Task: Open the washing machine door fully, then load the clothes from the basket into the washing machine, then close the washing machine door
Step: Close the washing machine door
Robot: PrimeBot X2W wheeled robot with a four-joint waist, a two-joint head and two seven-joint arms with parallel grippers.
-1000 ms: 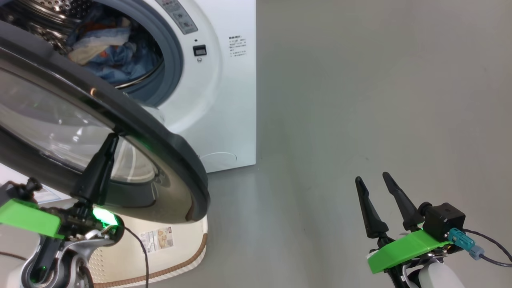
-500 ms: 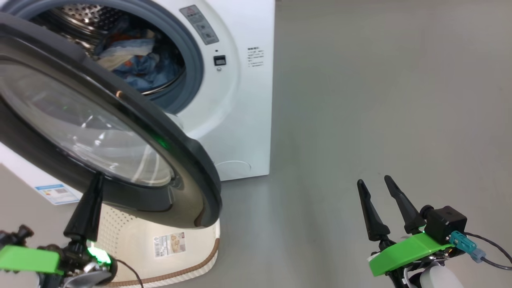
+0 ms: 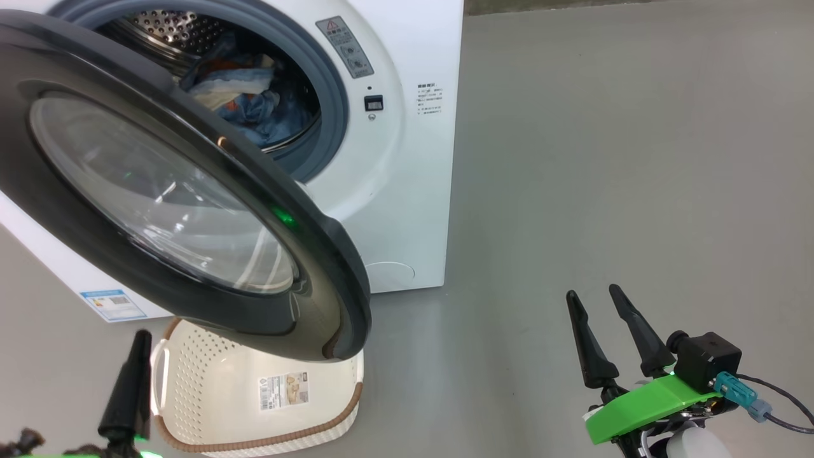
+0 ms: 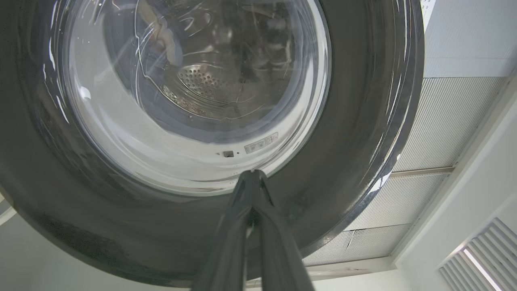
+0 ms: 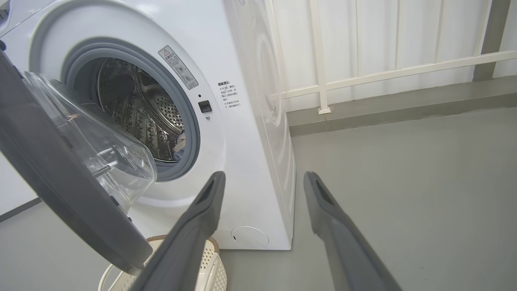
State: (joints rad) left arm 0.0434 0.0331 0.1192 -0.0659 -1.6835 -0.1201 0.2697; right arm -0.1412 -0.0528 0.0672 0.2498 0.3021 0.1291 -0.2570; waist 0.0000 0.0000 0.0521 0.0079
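Grey, smooth floor [image 3: 604, 159] runs back to a white ribbed wall [image 5: 383, 40]. Pressed fully together, the left claw [image 4: 252, 174] holds nothing. Its dark, tapered fingers point at the lower rim of the washing machine door [image 3: 331, 273], and I cannot tell whether they touch it. Over the floor, the right claw [image 3: 592, 291] stands spread wide and empty, well apart from the washing machine [image 3: 407, 191].

A second ago the left claw's tip lay against the door's glass; now it sits below the rim. The head camera has shifted as well.

Partly open, the door is a glossy black ring round a bulging clear bowl. Blue and cream clothes [image 3: 245, 95] lie crumpled in the perforated steel drum [image 3: 159, 25]. A cream perforated basket [image 3: 203, 388] with a brown rim stands on the floor under the door.
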